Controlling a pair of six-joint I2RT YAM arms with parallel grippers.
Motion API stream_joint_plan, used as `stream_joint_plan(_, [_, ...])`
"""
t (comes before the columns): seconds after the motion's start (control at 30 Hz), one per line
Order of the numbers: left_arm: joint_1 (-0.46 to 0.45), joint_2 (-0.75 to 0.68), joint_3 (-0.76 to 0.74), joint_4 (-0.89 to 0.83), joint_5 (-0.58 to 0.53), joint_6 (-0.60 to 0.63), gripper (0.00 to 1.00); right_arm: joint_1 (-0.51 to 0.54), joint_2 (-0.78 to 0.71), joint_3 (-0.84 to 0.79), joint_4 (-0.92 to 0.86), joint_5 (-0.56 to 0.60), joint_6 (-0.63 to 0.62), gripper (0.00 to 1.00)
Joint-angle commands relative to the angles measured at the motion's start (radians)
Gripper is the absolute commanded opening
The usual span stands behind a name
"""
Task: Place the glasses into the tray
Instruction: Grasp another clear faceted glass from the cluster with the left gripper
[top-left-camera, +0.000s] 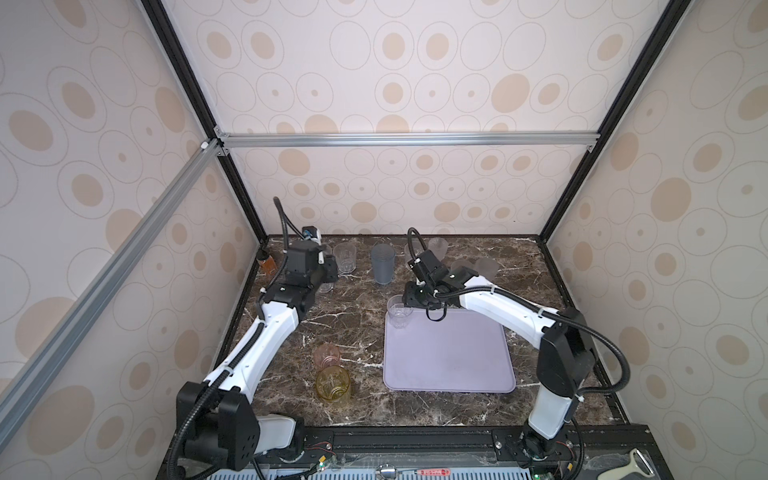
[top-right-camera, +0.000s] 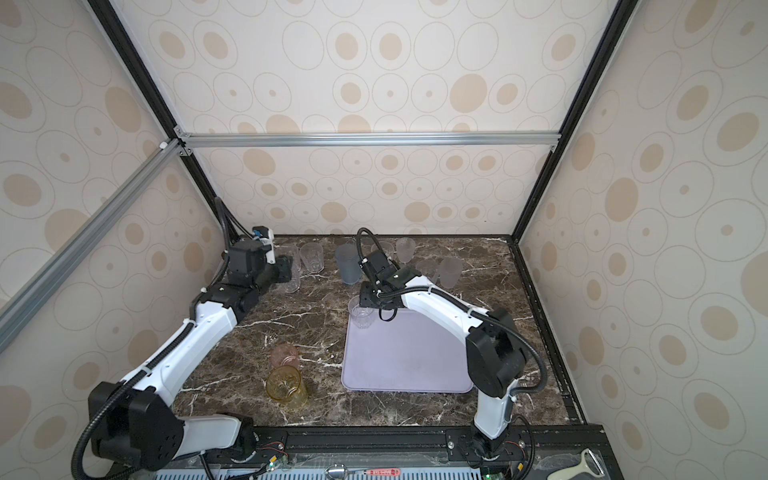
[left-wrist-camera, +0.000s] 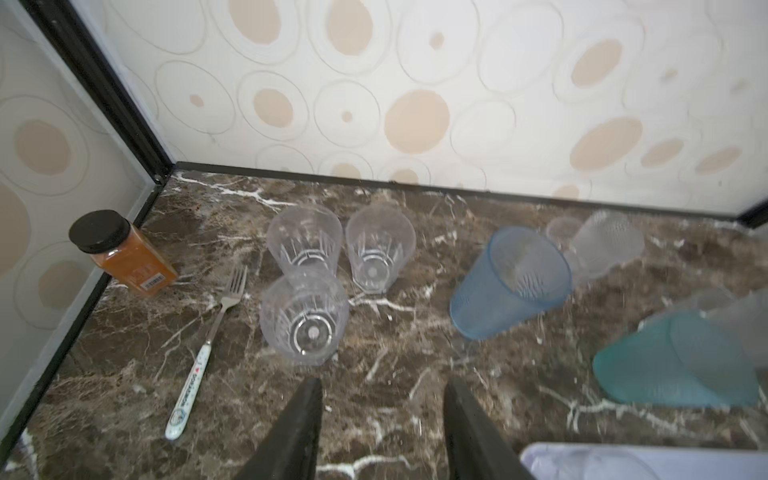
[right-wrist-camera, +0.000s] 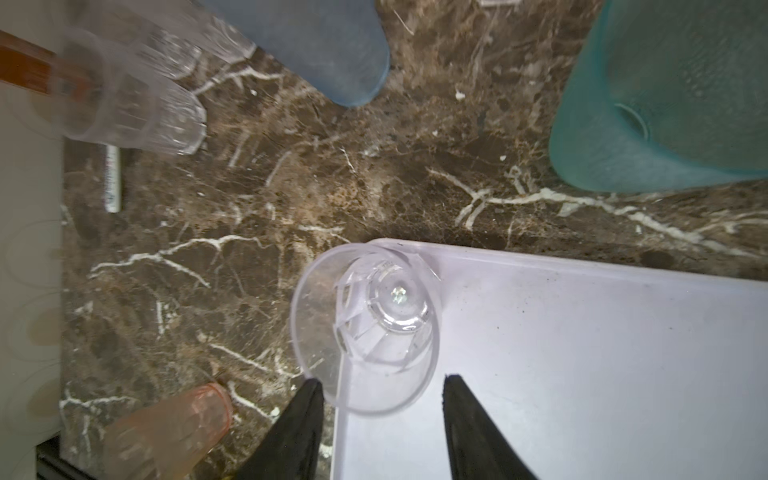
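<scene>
One clear glass (top-left-camera: 400, 312) on tray (top-left-camera: 451, 361), far-left corner.
We see right tool (right-wrist-camera: 383, 378) apart, just beside that glass, not gripping; left tool (left-wrist-camera: 384, 380) apart, empty, over desk (left-wrist-camera: 415, 374) near three clear glasses (left-wrist-camera: 305, 316), far left.

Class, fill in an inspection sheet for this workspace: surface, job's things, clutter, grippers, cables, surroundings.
Surface: brown veined marble tabletop.
Job's things: lavender tray holds one clear faceted tumbler at its corner; blue-grey tumbler, teal tumbler, pink tumbler, amber tumbler outside it.
Clutter: spice bottle, fork.
Grippers: left gripper open, empty; right gripper open at that tumbler's rim.
Cables: black conduit loops over both arms.
Surroundings: circle-patterned walls, aluminium frame.
</scene>
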Motion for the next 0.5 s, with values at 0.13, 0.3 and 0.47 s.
stream_joint_plan(0.13, [0.199, 0.264, 0.175, -0.126, 0.263, 0.004, 0.42, 0.008, -0.086, -0.099, -0.005, 0.004, -0.003, 0.49])
stream_joint_plan(0.3, [0.216, 0.385, 0.246, -0.18, 0.156, 0.036, 0.43, 0.008, -0.089, -0.118, 0.0, 0.002, -0.009, 0.48])
stream_joint_plan(0.47, [0.218, 0.463, 0.282, -0.185, 0.158, 0.042, 0.41, 0.008, -0.087, -0.126, 0.004, 0.001, -0.013, 0.47])
